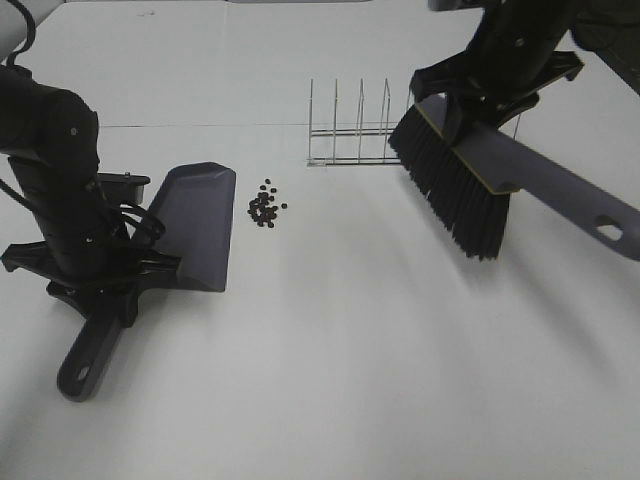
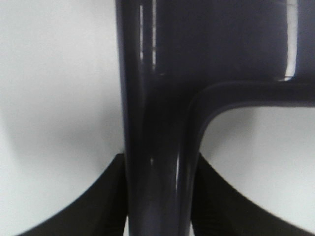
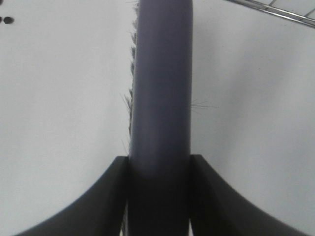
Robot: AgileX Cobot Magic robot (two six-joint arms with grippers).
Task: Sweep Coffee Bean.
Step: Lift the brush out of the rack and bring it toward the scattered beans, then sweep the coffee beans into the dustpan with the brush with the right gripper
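Observation:
A small heap of dark coffee beans (image 1: 265, 204) lies on the white table, just right of the grey-purple dustpan (image 1: 193, 222). The dustpan rests on the table with its handle (image 1: 88, 358) toward the front left. My left gripper (image 1: 105, 282) is shut on the dustpan's handle (image 2: 157, 162). My right gripper (image 1: 478, 97) is shut on the grey-purple brush (image 1: 520, 170) and holds it in the air at the right, black bristles (image 1: 450, 185) down, apart from the beans. The brush back (image 3: 160, 98) runs down the middle of the right wrist view, with a few beans (image 3: 6, 20) at its edge.
A wire rack (image 1: 350, 130) stands on the table behind the beans, close to the brush bristles; it also shows in the right wrist view (image 3: 275, 11). The table's far edge runs behind the rack.

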